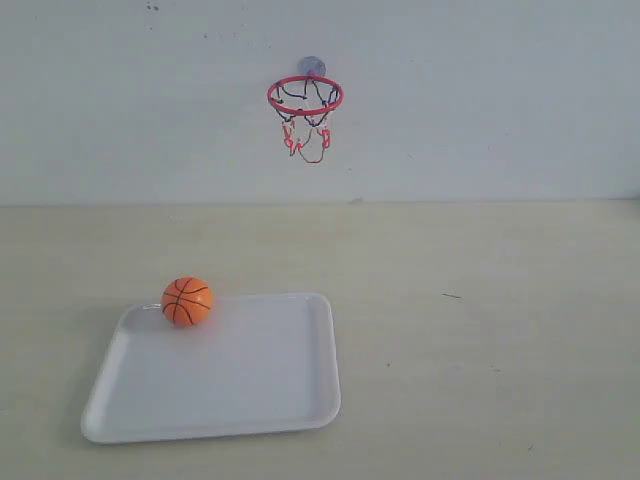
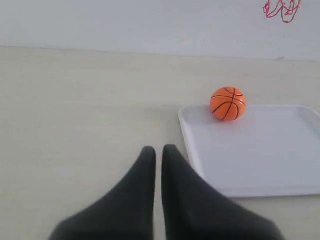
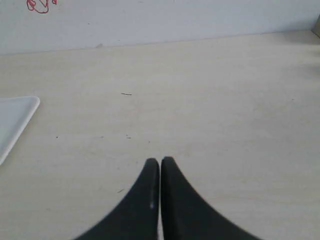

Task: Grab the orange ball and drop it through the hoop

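The orange ball (image 1: 187,301) rests in the far left corner of a white tray (image 1: 260,390). In the left wrist view the orange ball (image 2: 228,103) lies well ahead of my left gripper (image 2: 158,150), which is shut and empty over bare table beside the tray (image 2: 270,160). The hoop (image 1: 305,96) with its red ring and string net hangs from a bluish suction cup on the back wall; only the net's lower strings (image 2: 282,9) show in the left wrist view. My right gripper (image 3: 160,161) is shut, empty, over bare table. Neither gripper appears in the exterior view.
The beige table (image 1: 480,330) runs back to a white wall. A corner of the tray (image 3: 15,117) and a bit of the hoop's net (image 3: 40,5) show in the right wrist view. A small dark mark (image 1: 452,296) lies on the table.
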`<move>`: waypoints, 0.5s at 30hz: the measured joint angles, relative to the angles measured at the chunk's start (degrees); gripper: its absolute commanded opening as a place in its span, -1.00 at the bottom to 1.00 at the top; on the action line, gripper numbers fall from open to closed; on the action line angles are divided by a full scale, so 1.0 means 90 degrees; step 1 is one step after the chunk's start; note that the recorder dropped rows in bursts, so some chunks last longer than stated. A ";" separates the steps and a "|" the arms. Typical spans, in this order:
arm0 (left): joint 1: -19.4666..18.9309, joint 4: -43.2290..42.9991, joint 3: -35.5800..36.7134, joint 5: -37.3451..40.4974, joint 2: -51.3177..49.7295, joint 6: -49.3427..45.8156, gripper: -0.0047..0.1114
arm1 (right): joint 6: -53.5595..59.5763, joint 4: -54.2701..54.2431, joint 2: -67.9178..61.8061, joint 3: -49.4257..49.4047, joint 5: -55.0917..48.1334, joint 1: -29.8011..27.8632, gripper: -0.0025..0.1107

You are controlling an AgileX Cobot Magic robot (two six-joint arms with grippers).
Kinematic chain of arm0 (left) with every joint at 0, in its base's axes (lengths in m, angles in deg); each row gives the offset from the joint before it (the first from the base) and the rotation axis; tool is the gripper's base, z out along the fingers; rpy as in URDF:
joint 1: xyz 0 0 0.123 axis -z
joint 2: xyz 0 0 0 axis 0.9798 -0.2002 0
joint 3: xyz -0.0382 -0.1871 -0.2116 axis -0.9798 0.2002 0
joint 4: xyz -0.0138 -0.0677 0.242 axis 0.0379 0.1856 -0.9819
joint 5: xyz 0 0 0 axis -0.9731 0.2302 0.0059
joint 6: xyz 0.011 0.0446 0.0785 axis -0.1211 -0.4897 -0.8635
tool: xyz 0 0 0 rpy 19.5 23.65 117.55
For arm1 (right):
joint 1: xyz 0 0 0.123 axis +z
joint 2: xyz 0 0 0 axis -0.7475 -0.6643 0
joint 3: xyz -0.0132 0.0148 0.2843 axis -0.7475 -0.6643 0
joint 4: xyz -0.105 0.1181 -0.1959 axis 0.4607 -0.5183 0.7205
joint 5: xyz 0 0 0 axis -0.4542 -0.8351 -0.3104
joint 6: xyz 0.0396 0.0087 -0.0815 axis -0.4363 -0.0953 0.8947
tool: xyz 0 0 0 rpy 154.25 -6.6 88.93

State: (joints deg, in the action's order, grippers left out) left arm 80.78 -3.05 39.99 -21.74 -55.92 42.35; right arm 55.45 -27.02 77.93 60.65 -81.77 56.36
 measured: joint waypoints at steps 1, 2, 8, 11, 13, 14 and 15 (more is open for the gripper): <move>0.0000 0.0000 0.0000 0.0000 0.0000 0.0000 -0.85 | 0.0000 0.0000 0.0000 0.0000 0.0000 0.0000 -0.96; 0.0000 0.0000 0.0000 0.0000 0.0000 0.0000 -0.85 | 0.0000 0.0000 0.0000 0.0000 0.0000 0.0000 -0.96; 0.0000 0.0000 0.0000 0.0000 0.0000 0.0000 -0.85 | 0.0000 0.0000 0.0000 0.0000 0.0000 0.0000 -0.96; 0.0000 0.0000 0.0000 0.0000 0.0000 0.0000 -0.85 | 0.0000 0.0000 0.0000 0.0000 0.0000 0.0000 -0.96; 0.0000 0.0000 0.0000 0.0000 0.0000 0.0000 -0.85 | 0.0000 0.0000 0.0000 0.0000 0.0000 0.0000 -0.96; 0.0000 0.0000 0.0000 0.0000 0.0000 0.0000 -0.85 | 0.0000 0.0000 0.0000 0.0000 0.0000 0.0000 -0.96; 0.0000 0.0000 0.0000 0.0000 0.0000 -0.0048 -0.85 | 0.0000 0.0000 0.0000 0.0000 0.0000 0.0000 -0.96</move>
State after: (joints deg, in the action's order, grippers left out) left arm 80.78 -3.05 39.99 -21.74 -55.92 41.92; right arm 55.45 -27.02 77.93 60.65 -81.77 56.36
